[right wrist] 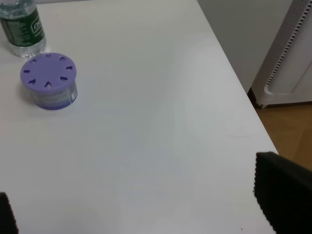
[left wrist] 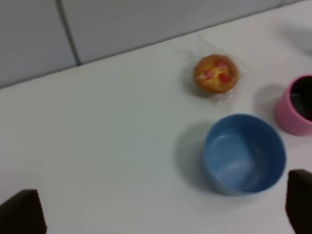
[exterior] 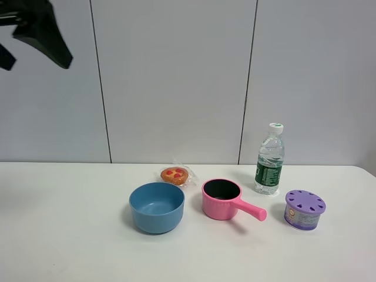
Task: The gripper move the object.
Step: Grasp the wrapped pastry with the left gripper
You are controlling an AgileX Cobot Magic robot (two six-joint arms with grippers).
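Note:
The object, a small golden-brown pastry [exterior: 175, 174] with red dots in clear wrap, lies on the white table [exterior: 70, 235] just behind the blue bowl [exterior: 157, 207]. It also shows in the left wrist view [left wrist: 216, 73], beyond the bowl [left wrist: 243, 153]. My left gripper [left wrist: 161, 214] is open and empty, its black fingertips [left wrist: 22, 212] wide apart, high above the table and well short of the pastry. A black part of the left arm [exterior: 41, 32] shows at the top left of the exterior view. My right gripper [right wrist: 146, 209] is open and empty over the table's right end.
A pink saucepan [exterior: 222, 198] stands right of the bowl, handle pointing right. A water bottle [exterior: 269, 158] and a purple-lidded round container [exterior: 304, 209] stand further right. The right wrist view shows the container [right wrist: 48, 80], the table's right edge [right wrist: 243, 117] and a white unit [right wrist: 292, 63] on the floor.

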